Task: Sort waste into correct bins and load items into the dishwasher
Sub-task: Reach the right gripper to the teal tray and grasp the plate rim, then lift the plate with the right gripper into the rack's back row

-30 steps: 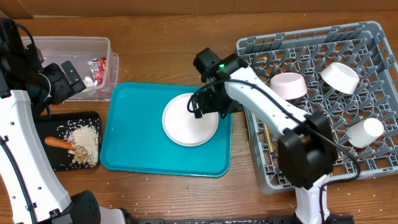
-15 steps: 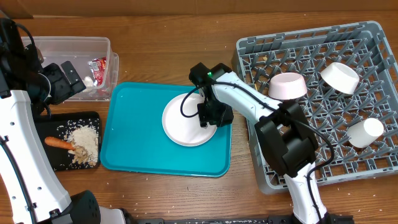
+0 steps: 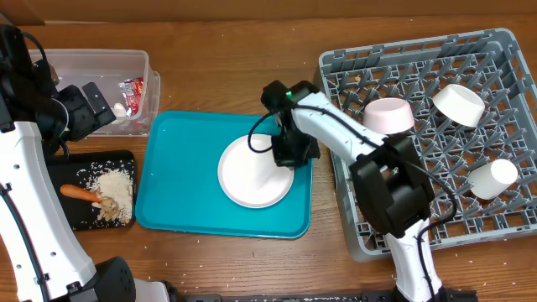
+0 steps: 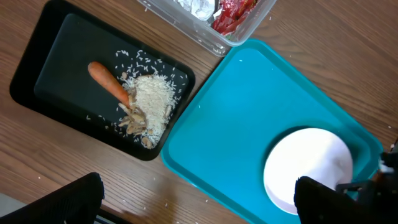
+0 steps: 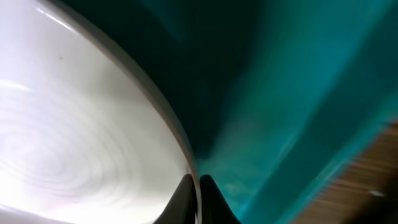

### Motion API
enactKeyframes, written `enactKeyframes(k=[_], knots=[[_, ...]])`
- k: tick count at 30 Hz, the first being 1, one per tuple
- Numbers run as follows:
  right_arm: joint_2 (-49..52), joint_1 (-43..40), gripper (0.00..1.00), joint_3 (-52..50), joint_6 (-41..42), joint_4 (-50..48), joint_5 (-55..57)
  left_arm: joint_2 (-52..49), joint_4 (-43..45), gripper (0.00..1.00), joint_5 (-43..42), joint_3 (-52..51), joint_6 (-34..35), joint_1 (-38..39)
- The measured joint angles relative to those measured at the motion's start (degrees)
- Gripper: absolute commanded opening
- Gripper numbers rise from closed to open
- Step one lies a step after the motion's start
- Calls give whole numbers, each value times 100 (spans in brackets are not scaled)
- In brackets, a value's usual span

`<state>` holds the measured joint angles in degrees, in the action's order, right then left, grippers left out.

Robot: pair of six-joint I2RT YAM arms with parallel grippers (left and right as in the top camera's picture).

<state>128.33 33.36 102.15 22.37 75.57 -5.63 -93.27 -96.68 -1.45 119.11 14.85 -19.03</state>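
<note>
Where right fingers (image 5: 215,203) meet, plate rim (image 5: 157,104) between

The overhead camera is looking straight down, taking in the whole counter (image 3: 235,50) and both arms. The left wrist camera is hanging high, facing down past the left tool (image 4: 199,208) onto the black tray (image 4: 37,74), teal tray (image 4: 249,106) and plate (image 4: 308,165). The right wrist camera is sitting very close, the plate rim and teal tray filling its frame right at the right tool (image 5: 198,198). All three views are sharing the plate and teal tray.
</note>
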Motion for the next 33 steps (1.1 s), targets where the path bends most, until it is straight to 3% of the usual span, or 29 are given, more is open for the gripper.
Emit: enactKeyframes(k=[8, 15, 23, 33], knots=[[-1381, -645, 4, 702, -308, 337, 1143, 0, 2, 100, 0, -4, 0, 0], [-3104, -1290, 4, 977, -442, 297, 3633, 0, 20, 100, 0, -15, 0, 0], [-3082, -2131, 4, 798, 507, 448, 6050, 0, 22, 100, 0, -15, 0, 0], [-3053, -2865, 4, -179, 1412, 142, 6778, 0, 22, 100, 0, -15, 0, 0]])
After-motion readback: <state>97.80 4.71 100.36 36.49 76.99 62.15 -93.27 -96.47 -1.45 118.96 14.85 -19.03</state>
